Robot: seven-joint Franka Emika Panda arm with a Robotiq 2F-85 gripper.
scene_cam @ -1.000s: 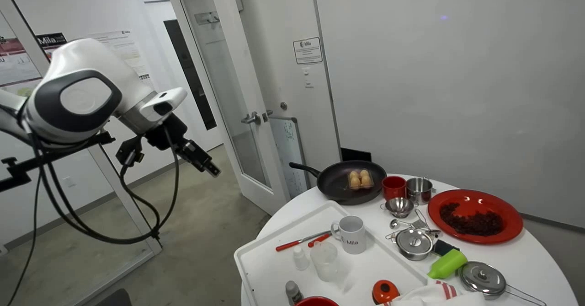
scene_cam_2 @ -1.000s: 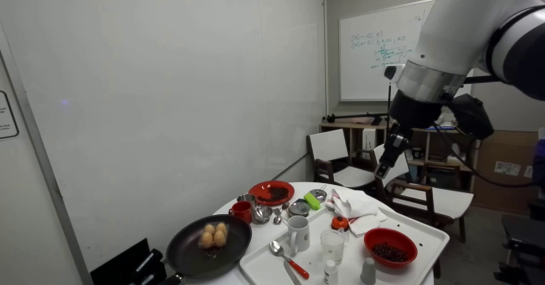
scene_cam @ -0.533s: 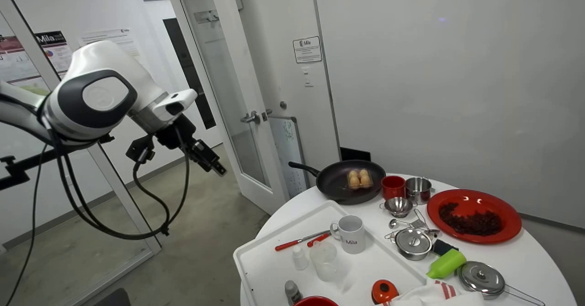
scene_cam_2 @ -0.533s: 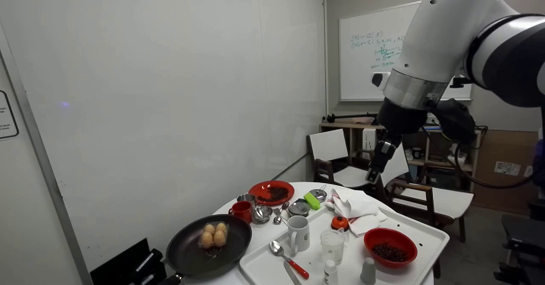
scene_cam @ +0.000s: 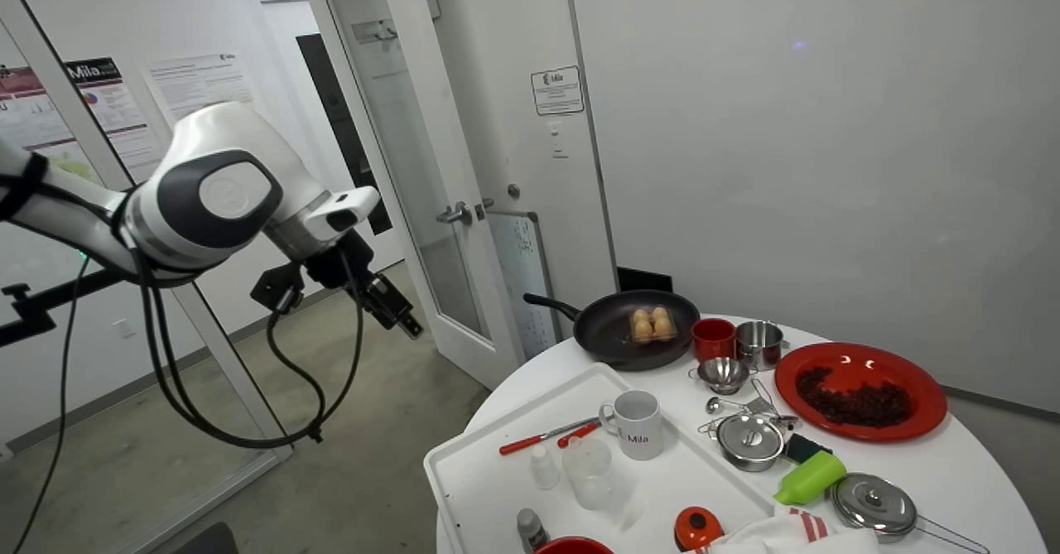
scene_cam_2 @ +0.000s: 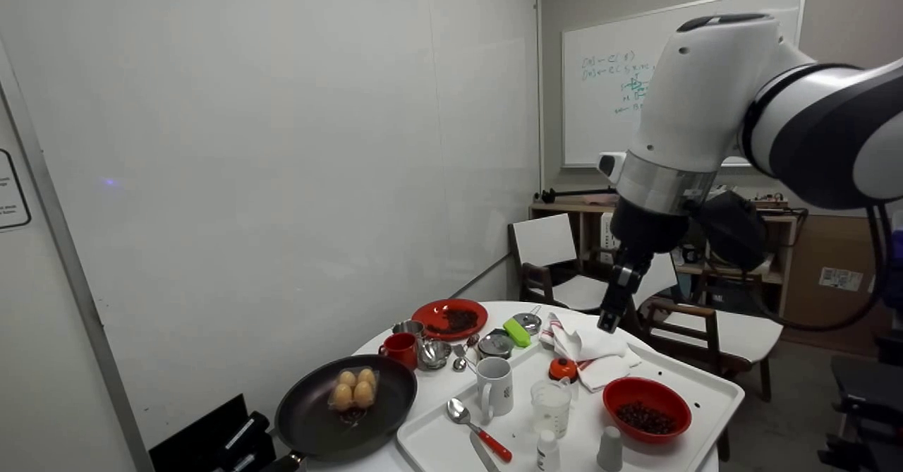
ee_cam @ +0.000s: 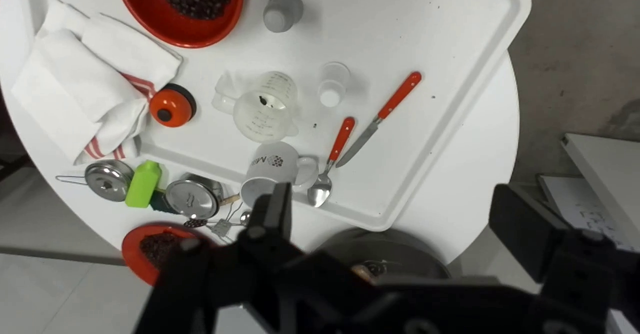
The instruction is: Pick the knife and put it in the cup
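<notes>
And the end effector [ee_cam: 392, 206] hangs in the air, higher than the white mug [ee_cam: 272, 171] and well apart from it, its fingers spread wide! There's the knife [ee_cam: 378, 119], red handle, pale blade, lying on the tray [ee_cam: 430, 39] out on the mug's handle side, with the spoon [ee_cam: 341, 139] between the two. Blade end nearer the mug, red handle farther from it, and that tip is just beside the spoon; touching or apart, I can't tell. The mug stands upright, spoon bowl close by its handle, measuring jug [ee_cam: 262, 117] right next to it. Past the mug, in an exterior view, the frying pan [scene_cam: 596, 330] with its egg pack [scene_cam: 652, 325] and the red cup [scene_cam: 714, 339] sit on the bench [scene_cam: 969, 488].
</notes>
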